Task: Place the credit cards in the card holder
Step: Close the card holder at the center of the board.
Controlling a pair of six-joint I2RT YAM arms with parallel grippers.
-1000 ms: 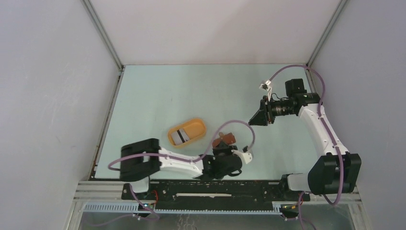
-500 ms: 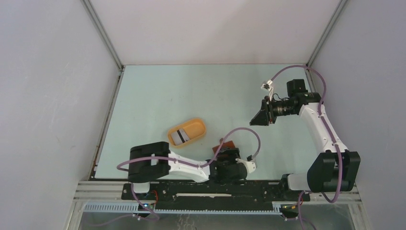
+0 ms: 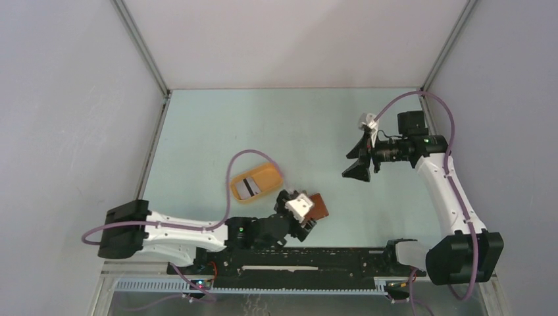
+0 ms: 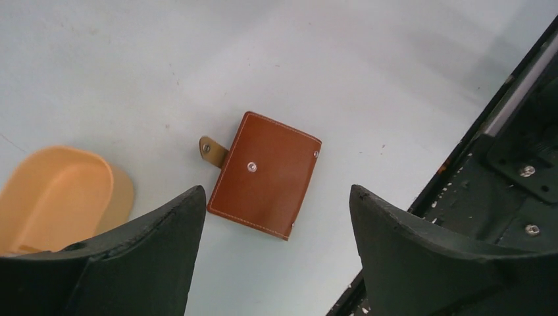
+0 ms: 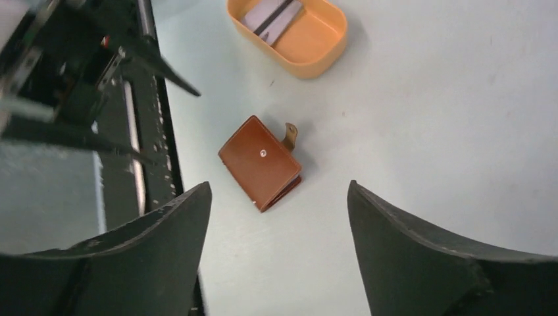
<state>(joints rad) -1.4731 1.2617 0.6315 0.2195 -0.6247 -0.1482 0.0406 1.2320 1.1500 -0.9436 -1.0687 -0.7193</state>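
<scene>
The card holder point(image 3: 319, 205) is a reddish-brown wallet lying closed on the table near the front rail, its strap loose. It also shows in the left wrist view point(image 4: 266, 174) and the right wrist view point(image 5: 260, 161). The credit cards point(image 3: 245, 188), grey-white with a dark stripe, lie in the orange tray point(image 3: 268, 174) and also show in the right wrist view point(image 5: 273, 16). My left gripper point(image 3: 297, 210) hangs open and empty just above the holder point(image 4: 276, 191). My right gripper point(image 3: 353, 163) is open and empty, raised to the right of the holder point(image 5: 278, 185).
The black front rail point(image 3: 296, 255) runs close to the near side of the holder and shows in the left wrist view point(image 4: 500, 171). Grey walls enclose the table on three sides. The tray point(image 4: 56, 197) stands left of the holder.
My left arm has swung out to the left and stretched. Its gripper has risen and now looks down on the closed holder. My right gripper has shifted slightly.
</scene>
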